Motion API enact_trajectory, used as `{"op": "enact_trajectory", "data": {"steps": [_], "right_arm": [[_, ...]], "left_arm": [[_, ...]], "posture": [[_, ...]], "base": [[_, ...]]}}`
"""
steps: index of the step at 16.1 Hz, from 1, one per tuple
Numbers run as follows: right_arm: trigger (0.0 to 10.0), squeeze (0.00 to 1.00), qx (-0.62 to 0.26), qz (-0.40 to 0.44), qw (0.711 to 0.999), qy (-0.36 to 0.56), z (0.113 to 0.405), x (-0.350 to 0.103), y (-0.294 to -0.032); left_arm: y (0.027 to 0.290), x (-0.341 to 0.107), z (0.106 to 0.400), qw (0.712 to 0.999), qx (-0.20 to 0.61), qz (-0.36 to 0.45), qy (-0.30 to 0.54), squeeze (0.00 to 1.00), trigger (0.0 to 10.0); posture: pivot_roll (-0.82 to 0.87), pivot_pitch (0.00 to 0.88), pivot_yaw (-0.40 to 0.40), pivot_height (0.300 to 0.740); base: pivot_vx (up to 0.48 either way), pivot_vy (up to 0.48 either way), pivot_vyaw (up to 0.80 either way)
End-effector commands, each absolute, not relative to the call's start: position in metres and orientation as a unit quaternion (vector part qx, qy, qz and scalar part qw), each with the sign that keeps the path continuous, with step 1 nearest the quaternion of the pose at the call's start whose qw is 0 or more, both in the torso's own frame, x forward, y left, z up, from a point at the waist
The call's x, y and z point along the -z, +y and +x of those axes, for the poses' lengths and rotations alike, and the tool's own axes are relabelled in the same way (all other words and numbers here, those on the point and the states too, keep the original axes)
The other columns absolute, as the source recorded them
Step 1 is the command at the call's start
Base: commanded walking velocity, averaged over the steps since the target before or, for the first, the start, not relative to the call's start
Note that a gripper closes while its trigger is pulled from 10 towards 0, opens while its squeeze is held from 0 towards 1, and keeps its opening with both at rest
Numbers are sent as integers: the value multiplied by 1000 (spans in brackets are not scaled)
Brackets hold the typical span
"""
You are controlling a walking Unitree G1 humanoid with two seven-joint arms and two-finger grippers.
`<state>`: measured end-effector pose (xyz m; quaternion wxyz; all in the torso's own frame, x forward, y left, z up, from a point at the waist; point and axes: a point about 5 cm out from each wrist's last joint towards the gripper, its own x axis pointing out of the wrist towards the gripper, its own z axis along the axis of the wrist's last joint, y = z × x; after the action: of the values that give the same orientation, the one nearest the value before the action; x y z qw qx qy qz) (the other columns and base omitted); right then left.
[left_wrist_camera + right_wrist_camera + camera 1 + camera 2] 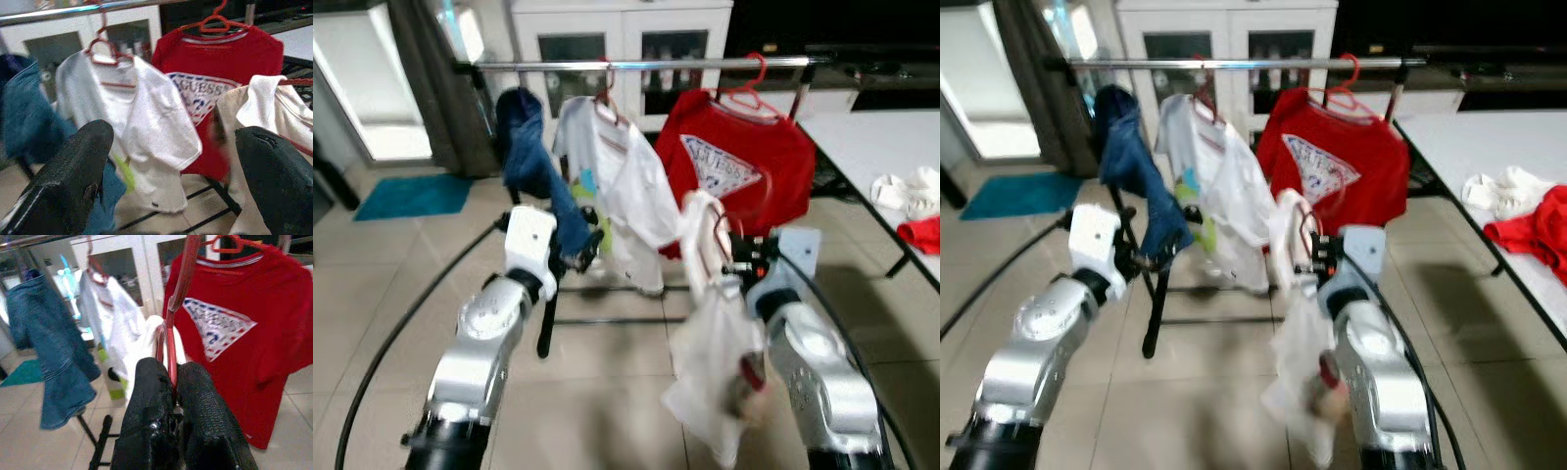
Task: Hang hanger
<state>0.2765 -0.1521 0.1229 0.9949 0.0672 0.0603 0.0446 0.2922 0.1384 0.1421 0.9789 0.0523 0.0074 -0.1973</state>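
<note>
Red hanger (172, 333) pinched by right gripper (170, 382), arm raised below rail (636, 65) | left gripper (171, 161) spread, raised alongside.

A home: tiled floor (401, 284); clothes rail (636, 65) of shirts; white glass-door cabinet (617, 39)
</note>
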Motion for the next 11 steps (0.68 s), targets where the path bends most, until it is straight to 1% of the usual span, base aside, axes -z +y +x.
{"op": "enact_trajectory", "data": {"steps": [1,3,5,8,10,11], "right_arm": [[10000,0,-35,63,996,46,277,-129,-159],[10000,0,-32,59,997,43,277,-130,-161],[10000,0,-19,47,998,42,278,-131,-168],[10000,0,-16,42,998,39,281,-133,-176],[10000,0,-25,37,998,44,281,-132,-176],[10000,0,-47,30,997,52,281,-130,-172]], "left_arm": [[133,-144,292,976,210,54,4,0,10000],[133,-144,292,976,212,56,5,0,10000],[132,-143,293,974,217,58,6,0,10000],[130,-143,294,971,228,65,5,0,10000],[129,-143,294,971,229,65,4,0,10000],[129,-143,294,971,229,64,4,0,10000]], "posture": [[-123,0,47,740],[-126,0,50,740],[-130,0,53,740],[-129,0,51,740],[-128,0,45,740],[-127,0,39,740]], "base": [[379,0,0],[382,0,0],[379,0,0],[381,0,-800],[381,0,0],[382,0,0]]}}
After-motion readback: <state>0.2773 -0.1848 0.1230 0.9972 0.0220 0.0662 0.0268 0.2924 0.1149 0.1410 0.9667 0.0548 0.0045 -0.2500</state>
